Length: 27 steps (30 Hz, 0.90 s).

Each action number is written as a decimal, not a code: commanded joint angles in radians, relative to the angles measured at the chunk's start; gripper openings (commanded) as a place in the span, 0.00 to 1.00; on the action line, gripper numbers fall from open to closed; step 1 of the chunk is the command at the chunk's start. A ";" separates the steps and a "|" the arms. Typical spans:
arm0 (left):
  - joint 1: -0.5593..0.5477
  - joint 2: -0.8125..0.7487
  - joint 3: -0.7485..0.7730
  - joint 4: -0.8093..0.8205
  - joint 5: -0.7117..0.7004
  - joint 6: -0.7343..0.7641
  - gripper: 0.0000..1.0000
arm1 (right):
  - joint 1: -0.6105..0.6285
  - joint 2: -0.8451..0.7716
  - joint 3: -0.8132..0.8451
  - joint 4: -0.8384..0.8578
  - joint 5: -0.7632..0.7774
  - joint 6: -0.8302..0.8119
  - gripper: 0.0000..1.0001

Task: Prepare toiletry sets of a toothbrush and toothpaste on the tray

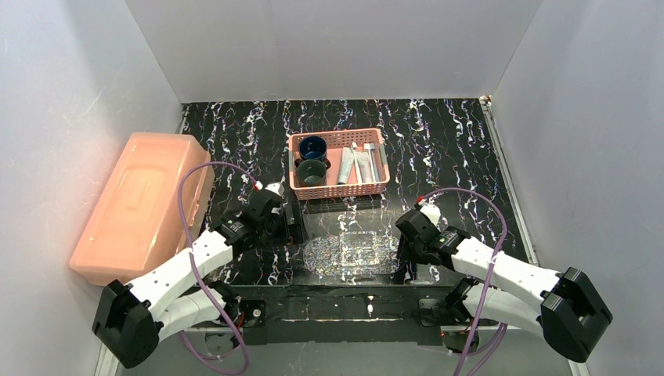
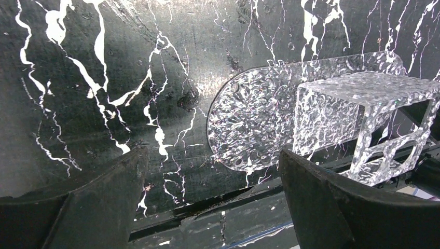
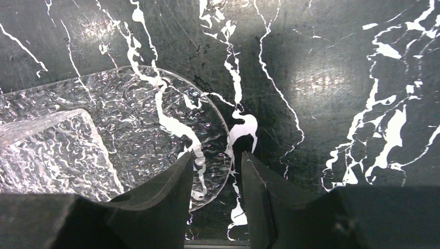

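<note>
The black, white-veined table (image 1: pixel 454 149) fills the floor of the white booth, and the biggest thing on it is a salmon plastic box (image 1: pixel 141 205) out at nine o'clock. The pink perforated basket (image 1: pixel 338 188) sits toward twelve o'clock. The tray (image 1: pixel 351 254), clear and glittery, lies flat just at six o'clock of the basket, near the arms' bases. A raised clear piece (image 2: pixel 363 88) of the same rippled stuff stands on it. The left gripper (image 1: pixel 296 221) hangs at about ten o'clock of the tray. Its fingers (image 2: pixel 104 199) are spread wide over bare table with nothing between them. The right gripper (image 1: pixel 403 252) is low at the tray's three o'clock end. Its fingers (image 3: pixel 161 194) are part open with a modest gap between them, pinching nothing, and the tray's rounded rim shows just beyond the tips. In the basket, two dark cups (image 1: pixel 312 159) sit at its nine o'clock side. Grey tubes (image 1: pixel 347 166) lie at its three o'clock side. The toothbrush (image 1: pixel 357 163), a thin white stick, lies among the tubes, well apart from the tray.
</note>
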 commanded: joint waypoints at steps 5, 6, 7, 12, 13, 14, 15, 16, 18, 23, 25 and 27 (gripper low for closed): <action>0.004 0.053 -0.041 0.078 0.062 -0.036 0.93 | -0.009 -0.022 -0.028 0.066 -0.052 0.003 0.48; 0.004 0.059 -0.043 0.083 0.063 -0.037 0.93 | -0.009 -0.021 -0.031 0.072 -0.059 0.005 0.48; 0.004 0.064 -0.046 0.086 0.064 -0.038 0.93 | -0.009 -0.020 -0.033 0.077 -0.063 0.007 0.48; 0.004 0.085 -0.057 0.097 0.074 -0.046 0.93 | -0.009 -0.004 -0.040 0.102 -0.084 0.012 0.47; 0.003 0.092 -0.059 0.097 0.078 -0.049 0.92 | -0.009 -0.001 -0.042 0.107 -0.088 0.013 0.47; 0.004 0.098 -0.059 0.097 0.083 -0.050 0.92 | -0.009 0.002 -0.043 0.112 -0.092 0.012 0.47; 0.003 0.103 -0.062 0.098 0.087 -0.055 0.92 | -0.009 0.006 -0.044 0.119 -0.095 0.013 0.47; 0.004 0.106 -0.065 0.100 0.091 -0.058 0.91 | -0.009 0.008 -0.044 0.125 -0.100 0.014 0.47; 0.003 0.110 -0.072 0.102 0.095 -0.065 0.90 | -0.008 0.014 -0.044 0.135 -0.105 0.017 0.47; 0.004 0.110 -0.093 0.097 0.110 -0.082 0.89 | -0.009 0.036 -0.039 0.147 -0.109 0.016 0.46; 0.004 0.111 -0.104 0.099 0.124 -0.094 0.89 | -0.009 0.046 -0.038 0.156 -0.114 0.017 0.46; 0.004 0.109 -0.115 0.101 0.139 -0.107 0.88 | -0.009 0.057 -0.034 0.163 -0.117 0.016 0.46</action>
